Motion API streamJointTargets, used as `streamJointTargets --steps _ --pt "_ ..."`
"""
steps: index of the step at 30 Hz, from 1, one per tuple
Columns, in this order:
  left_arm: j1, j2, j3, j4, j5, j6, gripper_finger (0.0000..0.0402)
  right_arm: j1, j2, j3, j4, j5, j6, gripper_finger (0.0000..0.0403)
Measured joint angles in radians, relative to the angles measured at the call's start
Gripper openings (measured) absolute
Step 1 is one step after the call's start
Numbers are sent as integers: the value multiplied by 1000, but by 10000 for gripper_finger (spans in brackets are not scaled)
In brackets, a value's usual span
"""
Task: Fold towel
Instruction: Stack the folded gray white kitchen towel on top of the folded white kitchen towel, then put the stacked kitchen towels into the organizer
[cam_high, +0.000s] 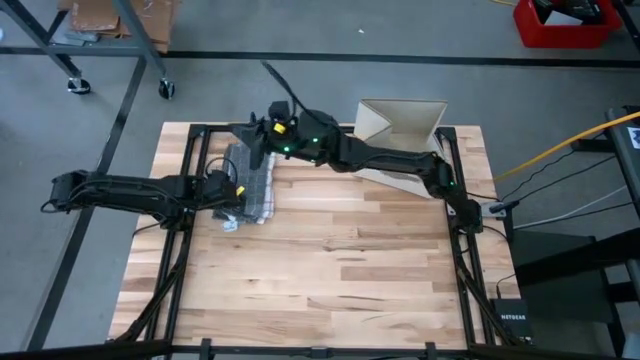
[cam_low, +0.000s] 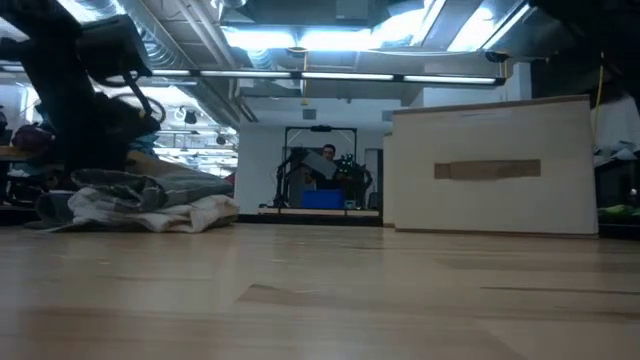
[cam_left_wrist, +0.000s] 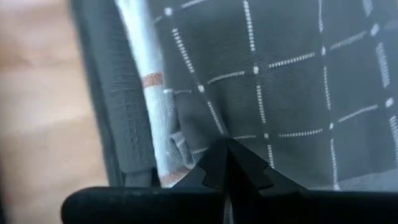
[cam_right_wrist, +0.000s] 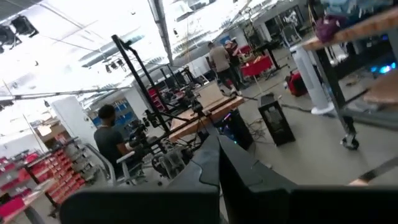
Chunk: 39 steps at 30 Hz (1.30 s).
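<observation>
Bright ceiling glare, blurred wrist views

I am counting several towels (cam_high: 252, 178) lying on the one desk (cam_high: 340, 270), and two arms reaching over it, each carrying one tool: the left tool (cam_high: 232, 192) and the right tool (cam_high: 258, 135). I am also seeing one cardboard box (cam_high: 400, 125) at the desk's far edge. Beyond the desk I am making out at least three people (cam_right_wrist: 111, 140), though the room is cluttered.

Near table (cam_high: 330, 290) lies open — far edge crowded by towels (cam_high: 252, 185) and box (cam_high: 400, 130).
</observation>
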<state>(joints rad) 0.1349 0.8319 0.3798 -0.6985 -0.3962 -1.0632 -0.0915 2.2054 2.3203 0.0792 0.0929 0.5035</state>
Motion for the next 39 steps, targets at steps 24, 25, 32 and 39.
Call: streamJointTargets --steps 24,25,32,39 --pt "-358 319 -33 576 389 0 0 6 -315 0 -555 302 -307 5" --pt "-375 334 -33 600 388 -12 0 6 -325 0 -579 322 -309 5" --pt "-455 426 -33 797 387 -79 0 4 -387 0 -806 475 -330 5" --pt "-464 425 21 875 386 -43 0 -55 -435 0 -1116 500 -297 5"
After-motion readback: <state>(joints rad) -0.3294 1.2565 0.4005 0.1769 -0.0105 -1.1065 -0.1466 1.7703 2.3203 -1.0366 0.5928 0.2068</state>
